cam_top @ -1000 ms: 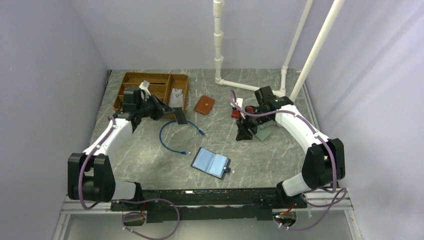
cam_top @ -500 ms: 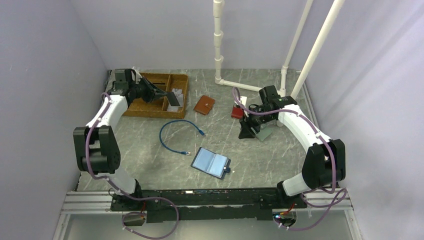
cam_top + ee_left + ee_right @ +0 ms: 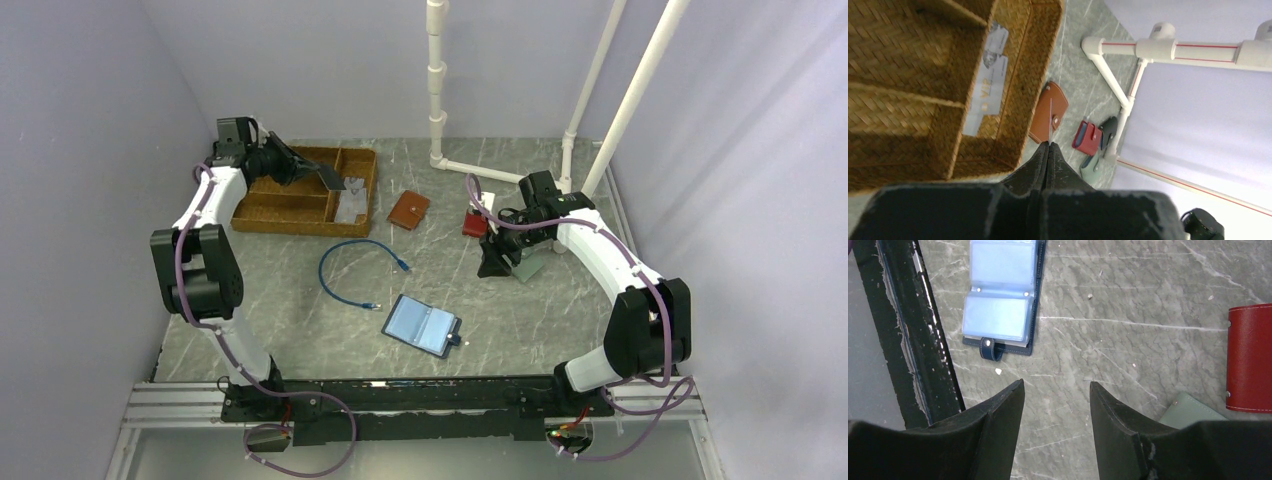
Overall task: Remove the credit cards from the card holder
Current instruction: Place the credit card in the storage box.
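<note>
**Card held over the tray, holder open on the counter**

The left gripper [image 3: 1048, 148] reaches out over the wicker tray [image 3: 290, 212], presumably because that is where removed cards are gathered. Pale cards [image 3: 984, 86] already lie in the tray's right-hand compartment. The fingers are pinched tight on a thin card [image 3: 1050, 120], which the wrist view shows edge-on. From above it looks dark, though it is too small there to be sure. The card hangs above the tray and is not yet set down.

The navy card holder [image 3: 421, 325] lies spread open on the counter [image 3: 560, 320] near the arm bases, with its glossy blue pockets facing up and its snap tab loose. The right gripper [image 3: 1057, 386] hovers over bare counter with its fingers about half open, holding nothing. It is well apart from the holder and nearer the red wallet [image 3: 1249, 357].
</note>
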